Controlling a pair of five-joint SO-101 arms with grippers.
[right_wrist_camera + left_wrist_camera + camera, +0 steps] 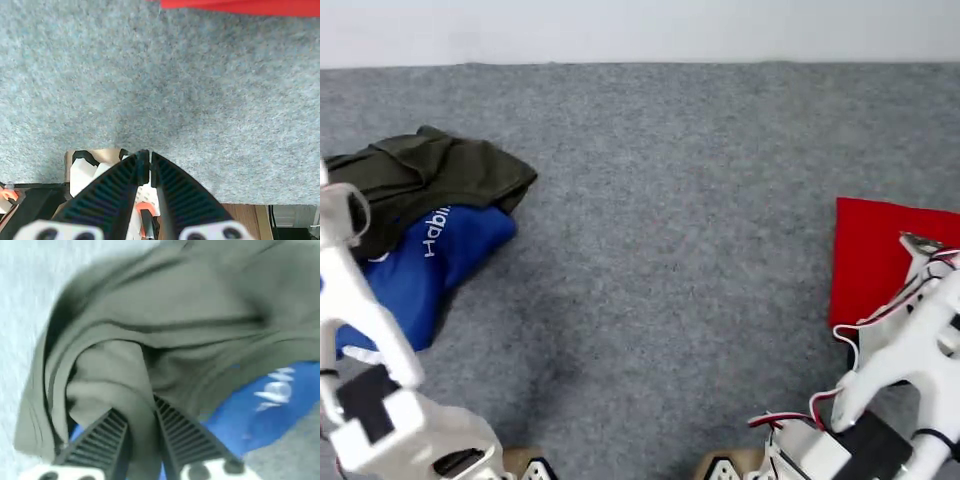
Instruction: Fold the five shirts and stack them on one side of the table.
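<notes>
On the grey bench point(670, 250), the olive shirt point(430, 175) lay crumpled over the blue shirt point(420, 270) at the left side, directly beneath the left end effector point(142, 435), which was grasping an olive fold. The right end effector point(149, 170), clenched on nothing, sat beside the folded red shirt point(875, 260).

Centre: I have open grey mat point(680, 250).
Left: olive shirt point(430, 175) over blue shirt point(430, 265).
Right: red shirt point(880, 255) at edge.
</notes>
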